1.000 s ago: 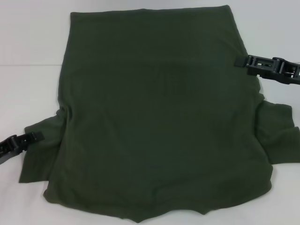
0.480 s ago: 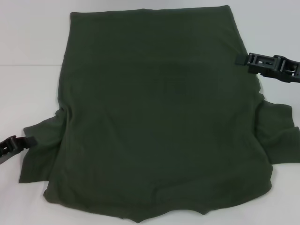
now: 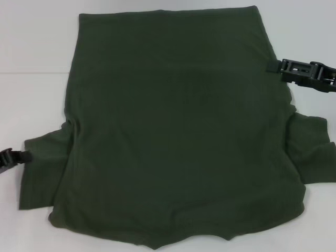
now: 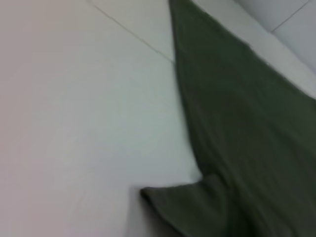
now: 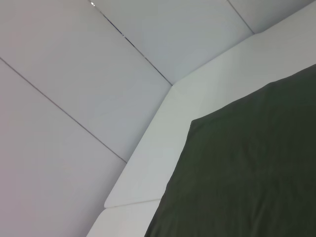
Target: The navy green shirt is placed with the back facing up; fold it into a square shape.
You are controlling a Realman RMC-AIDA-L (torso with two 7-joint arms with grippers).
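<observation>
The navy green shirt lies spread flat on the white table, plain side up, with no lettering showing. Its hem is at the far side and its collar end at the near edge. My left gripper is low at the table's left edge, at the outer end of the left sleeve. My right gripper is at the shirt's right side edge, far up, above the right sleeve. The shirt's side edge shows in the left wrist view, and a corner of it shows in the right wrist view.
The white table shows bare to the left and far right of the shirt. A thin seam runs across its top. White wall panels stand beyond the table's edge.
My left gripper has drawn back to the left and closed on the sleeve's outer end. My right gripper has shifted slightly right. The shirt has hardly moved.
</observation>
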